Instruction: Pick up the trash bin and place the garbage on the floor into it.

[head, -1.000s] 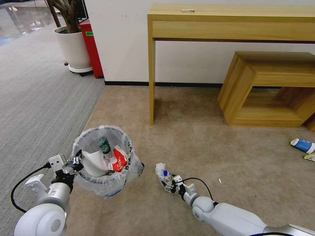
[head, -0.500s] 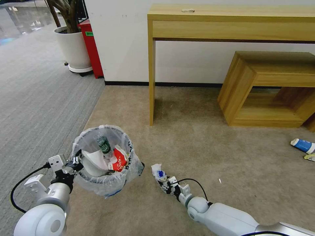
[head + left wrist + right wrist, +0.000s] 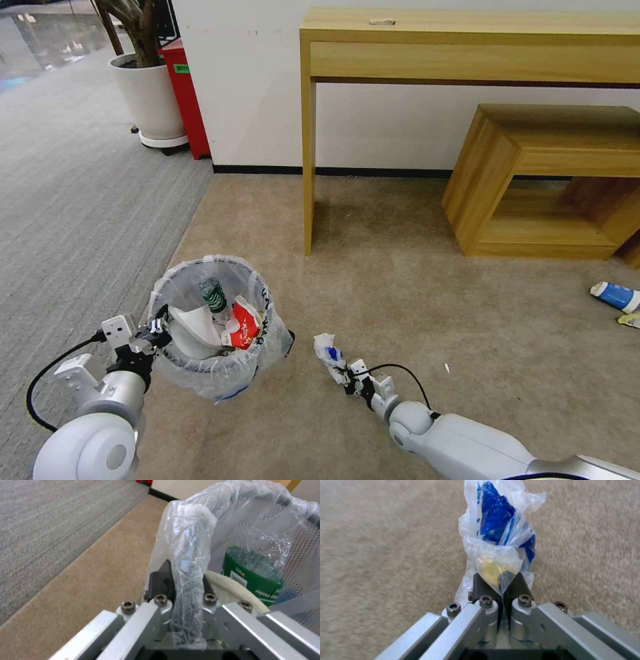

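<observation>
— Our left hand [image 3: 155,329] is clamped on the rim of the trash bin [image 3: 217,373], the two fingers [image 3: 160,581] pinching rim and bag liner [image 3: 188,555] together, and we hold the bin just off the carpet [image 3: 400,280] at our left.

— What do we see inside it?

— A white slipper [image 3: 193,323], a clear bottle with a green label [image 3: 213,295] and a red-white packet [image 3: 243,325].

— And our right hand [image 3: 347,380]?

— It is low over the carpet, just right of the bin, its fingers [image 3: 483,587] closed tight on a crumpled clear wrapper with blue print [image 3: 500,530].

— Anything on the floor?

— A blue-white cup [image 3: 615,295] lies on its side well off to our right, near the low wooden bench [image 3: 547,173].
</observation>
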Robot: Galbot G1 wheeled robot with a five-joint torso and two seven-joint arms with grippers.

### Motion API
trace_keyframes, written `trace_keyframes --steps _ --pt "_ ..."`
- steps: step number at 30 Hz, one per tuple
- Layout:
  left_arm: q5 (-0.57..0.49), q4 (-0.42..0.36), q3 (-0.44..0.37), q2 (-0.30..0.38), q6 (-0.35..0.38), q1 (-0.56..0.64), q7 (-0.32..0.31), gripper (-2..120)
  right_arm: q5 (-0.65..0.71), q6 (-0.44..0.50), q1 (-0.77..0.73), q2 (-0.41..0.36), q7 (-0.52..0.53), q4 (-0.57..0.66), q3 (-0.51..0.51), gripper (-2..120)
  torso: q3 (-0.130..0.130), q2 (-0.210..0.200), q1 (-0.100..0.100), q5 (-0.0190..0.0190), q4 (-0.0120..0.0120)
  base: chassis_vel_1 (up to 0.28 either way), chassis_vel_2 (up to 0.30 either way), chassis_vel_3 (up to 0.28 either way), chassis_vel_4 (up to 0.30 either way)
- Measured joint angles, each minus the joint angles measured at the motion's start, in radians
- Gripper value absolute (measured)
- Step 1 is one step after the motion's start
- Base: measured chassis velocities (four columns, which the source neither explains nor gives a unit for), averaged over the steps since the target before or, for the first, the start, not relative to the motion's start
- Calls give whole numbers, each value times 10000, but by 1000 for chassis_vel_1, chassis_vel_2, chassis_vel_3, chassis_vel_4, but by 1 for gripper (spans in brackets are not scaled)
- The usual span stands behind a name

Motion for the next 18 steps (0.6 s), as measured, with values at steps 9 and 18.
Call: trace_keyframes --steps 9,18 --pt "68 449 120 163 3 -166 7 2 -58 999 -191 -917 -900 1425 1172 0 0 0 0 -2 2 0 0 0 0" --pt "178 609 244 128 3 -231 107 2 -296 2317 -543 -1225 -2769 2024 2778 0 -1 1 0 1 1 0 0 0 0"
